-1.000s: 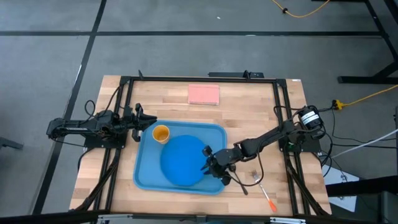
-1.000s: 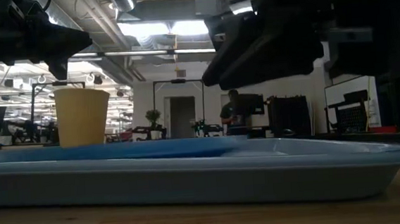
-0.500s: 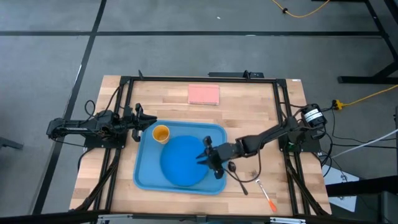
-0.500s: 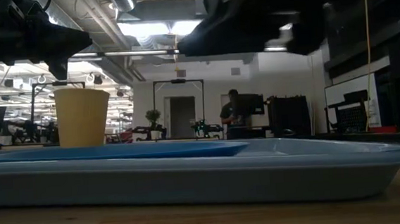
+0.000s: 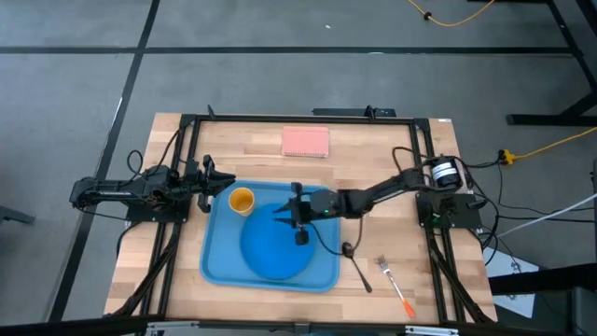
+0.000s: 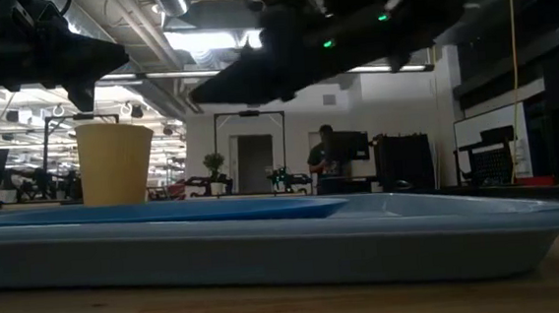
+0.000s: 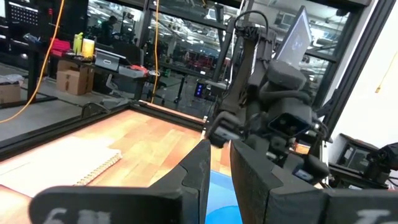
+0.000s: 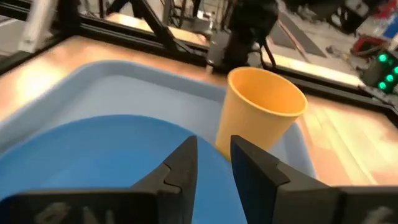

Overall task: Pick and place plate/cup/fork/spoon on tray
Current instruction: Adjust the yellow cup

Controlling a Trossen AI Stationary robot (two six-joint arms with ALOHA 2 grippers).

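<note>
Currently, your right end effector point(image 5: 297, 217) hovered over plate point(image 5: 270, 250) on tray point(image 5: 216, 266), fingers nearly together, empty; spoon point(image 5: 353, 261), fork point(image 5: 392, 285) lay on bench point(image 5: 373, 159), unplaced.

Honestly nothing readable in any of these views. No labels, brand names, numbers or signs that I can make out on anything on the table, on the arms, or in the room behind. A few spots in the background could be stickers or screens, but they're way too small and blurry to read.
</note>
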